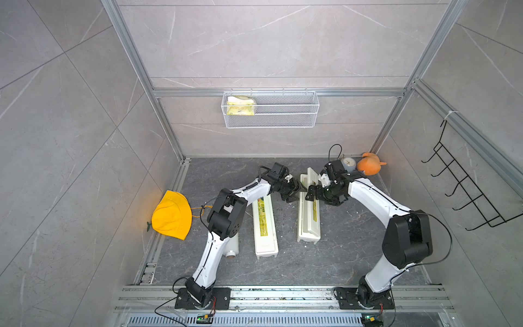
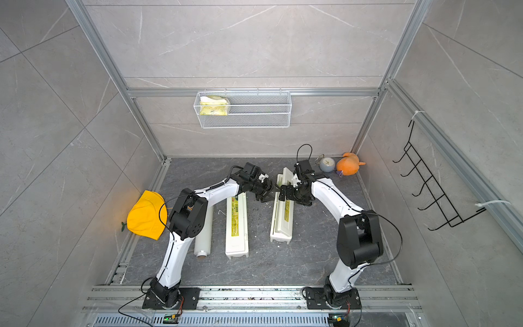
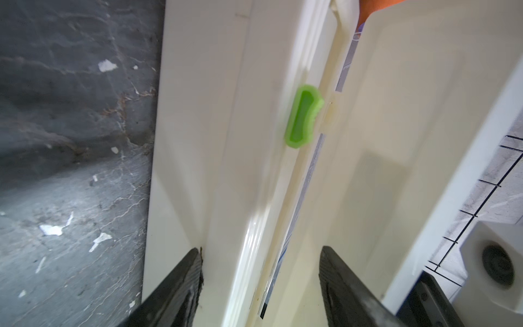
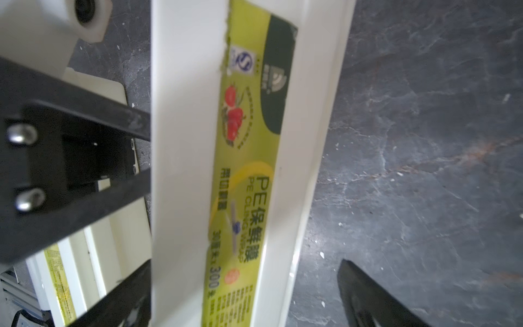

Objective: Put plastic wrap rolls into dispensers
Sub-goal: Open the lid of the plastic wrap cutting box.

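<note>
Jaws of the left end effector (image 3: 259, 249) stand partway apart, astride the right dispenser's (image 1: 310, 226) front rail. The right end effector (image 4: 243, 264) gapes wide around its raised lid (image 4: 181, 141). This is lid work, probably opening. Neither gripper holds the plastic wrap roll (image 2: 203, 240) lying beside the closed dispenser (image 2: 240, 246), which only the top views show. Only the left wrist view shows the green slider (image 3: 302, 117).

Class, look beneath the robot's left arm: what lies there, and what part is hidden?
A plastic wrap roll, with its brown core showing at the near end. The left arm covers its far end in both top views.
</note>
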### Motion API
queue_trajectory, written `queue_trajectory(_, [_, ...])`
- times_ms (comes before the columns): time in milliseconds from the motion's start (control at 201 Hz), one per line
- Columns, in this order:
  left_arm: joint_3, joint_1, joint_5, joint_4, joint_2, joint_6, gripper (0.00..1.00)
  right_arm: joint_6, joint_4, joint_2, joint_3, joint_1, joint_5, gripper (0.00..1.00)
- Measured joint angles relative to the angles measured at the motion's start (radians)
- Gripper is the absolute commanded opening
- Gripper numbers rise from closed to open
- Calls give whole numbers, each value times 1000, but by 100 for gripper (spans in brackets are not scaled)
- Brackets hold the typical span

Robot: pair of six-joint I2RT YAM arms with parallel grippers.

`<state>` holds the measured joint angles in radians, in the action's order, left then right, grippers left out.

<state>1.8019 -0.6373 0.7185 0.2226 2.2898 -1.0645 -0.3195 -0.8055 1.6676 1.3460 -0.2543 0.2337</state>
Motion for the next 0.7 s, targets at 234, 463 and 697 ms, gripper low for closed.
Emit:
queue_trajectory(234, [-30, -5, 1, -5, -8, 10, 67, 26, -57, -144, -98, 78, -29, 100])
queue_trajectory(463, [-74, -27, -3, -5, -10, 24, 66, 29, -70, -182, -148, 99, -26, 100])
queue_trajectory(697, [-113, -37, -8, -11, -16, 20, 64, 29, -61, -193, -157, 99, -16, 100])
